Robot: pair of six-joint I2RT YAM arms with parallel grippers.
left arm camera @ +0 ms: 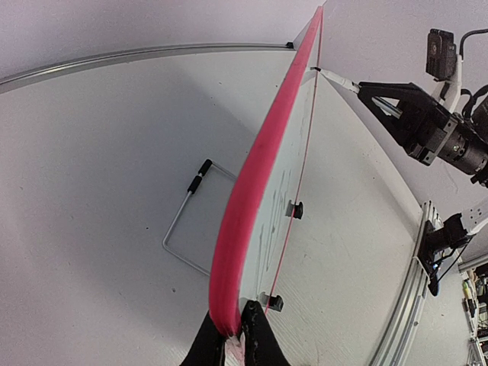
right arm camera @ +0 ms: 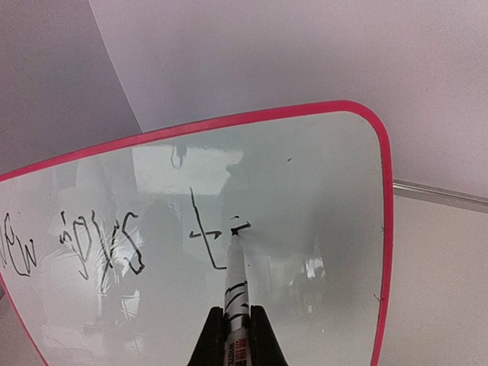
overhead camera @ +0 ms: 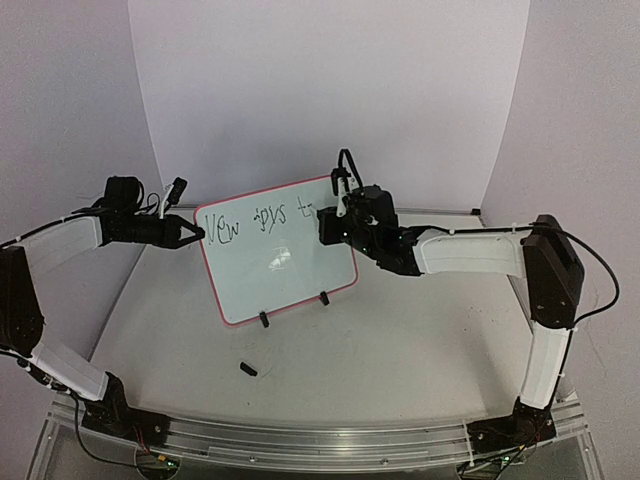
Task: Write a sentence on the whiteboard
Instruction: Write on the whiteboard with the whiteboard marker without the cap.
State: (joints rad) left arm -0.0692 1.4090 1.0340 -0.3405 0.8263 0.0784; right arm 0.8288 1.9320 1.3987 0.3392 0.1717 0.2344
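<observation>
Right gripper (right arm camera: 235, 329) pinches marker (right arm camera: 233, 286), tip on whiteboard (right arm camera: 320, 191) just right of "t". Left gripper (left arm camera: 236, 335) pinches whiteboard's left rim. Sentence (right arm camera: 114, 242) unfinished, so next strokes likely go rightward.

A black handwritten sentence (right arm camera: 114, 244) is begun along the top of the whiteboard (right arm camera: 305, 191). "New" is read first, then a shakier word that is taken as "joys", then a lone "t" with a short stroke started beside it. A printed label (right arm camera: 235, 352) is carried on the marker (right arm camera: 236, 297), but its letters are cut off and cannot be read.
</observation>
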